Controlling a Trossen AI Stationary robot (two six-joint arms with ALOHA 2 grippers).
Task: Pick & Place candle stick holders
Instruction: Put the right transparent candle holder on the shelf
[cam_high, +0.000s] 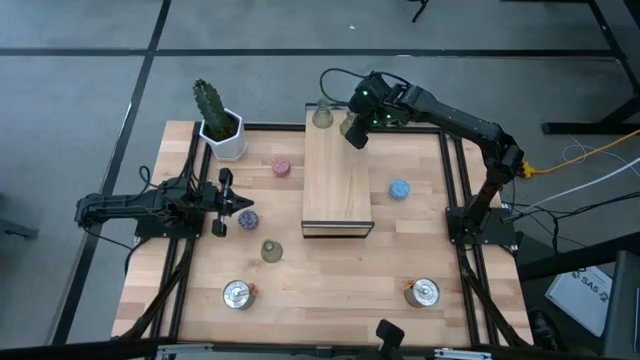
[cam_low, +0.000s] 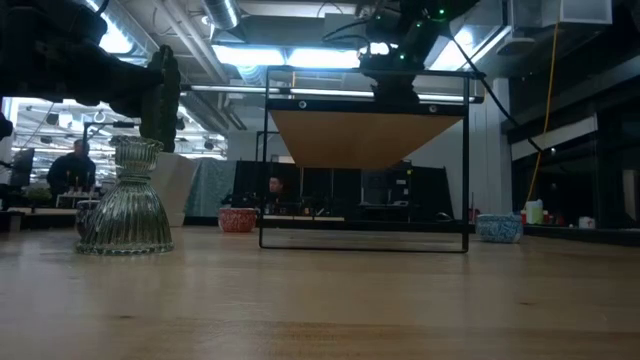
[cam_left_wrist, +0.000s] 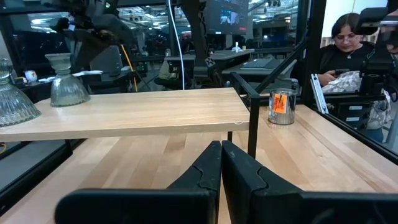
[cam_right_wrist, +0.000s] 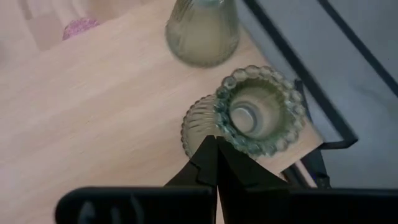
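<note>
1. The table (cam_high: 330, 280) carried a long wooden board (cam_high: 337, 185) on a frame.
2. The right pincer (cam_right_wrist: 216, 142) hung over the board's far end, fingers pressed together beside the rim of a green bell-shaped holder (cam_right_wrist: 258, 118); a second green holder (cam_right_wrist: 202, 31) stood just beside it.
3. The left pincer (cam_left_wrist: 221, 149) waited at the table's left edge, fingers pressed together, holding nothing.
4. The holder looked like ribbed glass: stiff, slippery, breakable, probably top-light; the rim seemed the best hold.

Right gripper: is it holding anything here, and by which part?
No. The right gripper is shut on nothing, beside the beaded rim of an olive-green candle stick holder at the raised wooden board's far end.
</note>
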